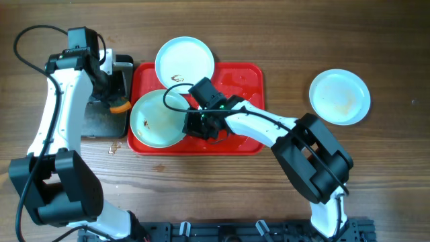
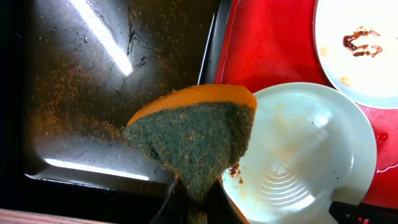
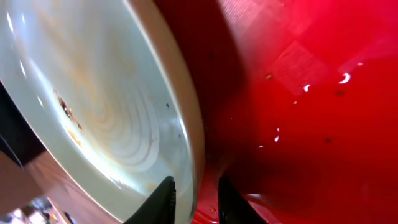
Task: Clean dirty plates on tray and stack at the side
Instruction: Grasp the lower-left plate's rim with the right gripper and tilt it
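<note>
1. The tray [image 1: 236, 86] is lying in the middle of the table. The front plate [image 1: 151, 122] is resting on the tray's near left corner and is showing small brown specks.
2. The right gripper [image 3: 194, 199] is standing at this plate's right rim, inside the tray. Its fingers [image 3: 163, 200] are sitting one on each side of the rim with little room. I cannot tell if they are pressing it.
3. The back plate [image 1: 185, 60] is lying across the tray's far edge, partly outside it, and is carrying a dark sauce squiggle.
4. Just beside the tray's left edge, the left gripper [image 2: 189, 204] is pinching a sponge [image 2: 199, 140], its jaws pressed together on it. The sponge is showing an orange layer and a green rough face, and is hanging close to the front plate.
5. The black pan [image 1: 101, 122] is sitting just beside the tray's left side, with grit on its bottom.
6. The side plate [image 1: 339, 97] is lying on the wood, well apart from the tray's right side, wearing a pale brown film.
</note>
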`<action>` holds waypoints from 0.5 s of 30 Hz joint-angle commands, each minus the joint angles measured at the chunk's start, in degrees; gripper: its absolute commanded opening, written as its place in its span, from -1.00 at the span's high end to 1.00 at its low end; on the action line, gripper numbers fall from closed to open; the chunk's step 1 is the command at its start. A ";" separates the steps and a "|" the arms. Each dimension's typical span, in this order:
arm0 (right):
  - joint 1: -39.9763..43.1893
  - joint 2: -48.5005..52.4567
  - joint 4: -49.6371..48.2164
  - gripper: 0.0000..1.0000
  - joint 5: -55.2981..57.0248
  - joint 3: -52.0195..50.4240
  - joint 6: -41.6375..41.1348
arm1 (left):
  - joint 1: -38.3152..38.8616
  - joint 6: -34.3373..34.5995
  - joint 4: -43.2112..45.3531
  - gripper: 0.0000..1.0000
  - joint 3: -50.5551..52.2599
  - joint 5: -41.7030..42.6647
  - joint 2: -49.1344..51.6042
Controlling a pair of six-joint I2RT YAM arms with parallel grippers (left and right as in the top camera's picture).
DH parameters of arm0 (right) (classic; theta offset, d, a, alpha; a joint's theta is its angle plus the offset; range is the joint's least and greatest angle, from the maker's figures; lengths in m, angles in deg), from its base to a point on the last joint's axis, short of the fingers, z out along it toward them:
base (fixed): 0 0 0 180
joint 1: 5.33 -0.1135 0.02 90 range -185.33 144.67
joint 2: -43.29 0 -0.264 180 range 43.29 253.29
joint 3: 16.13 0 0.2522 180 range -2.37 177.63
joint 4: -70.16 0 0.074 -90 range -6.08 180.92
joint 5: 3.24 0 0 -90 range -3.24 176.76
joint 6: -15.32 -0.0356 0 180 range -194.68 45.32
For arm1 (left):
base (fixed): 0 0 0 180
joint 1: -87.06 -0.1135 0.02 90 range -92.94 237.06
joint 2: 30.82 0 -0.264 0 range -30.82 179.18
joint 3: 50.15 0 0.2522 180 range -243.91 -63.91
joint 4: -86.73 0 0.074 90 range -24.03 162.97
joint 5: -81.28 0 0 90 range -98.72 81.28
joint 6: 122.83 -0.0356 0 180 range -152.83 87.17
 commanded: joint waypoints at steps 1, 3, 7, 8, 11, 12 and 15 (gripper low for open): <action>-0.15 1.51 -0.59 0.56 4.92 -0.44 -4.72 | 0.15 0.87 0.22 0.92 -0.61 1.53 -1.38; -0.11 1.51 -1.18 0.70 5.42 -0.44 -5.33 | 0.15 0.90 0.24 0.92 -0.59 1.55 -1.38; -0.13 1.51 -1.03 0.91 5.90 -0.44 -5.95 | 0.15 0.94 0.17 0.92 -0.59 3.15 -1.38; -0.13 1.51 -0.66 0.91 5.92 -0.44 -5.86 | 0.15 0.94 0.17 0.92 -0.59 3.65 -1.38; -0.13 1.51 1.14 0.91 6.75 -0.44 -4.15 | 0.44 0.72 -0.04 0.92 -0.59 6.03 -1.38; -0.13 1.51 2.32 0.91 7.48 -0.42 -3.72 | 0.87 0.68 -0.20 0.92 -0.59 6.82 -1.38; -0.02 1.46 5.20 0.91 9.18 -0.42 -2.23 | 3.43 -1.57 -0.48 0.92 -0.59 10.10 -1.38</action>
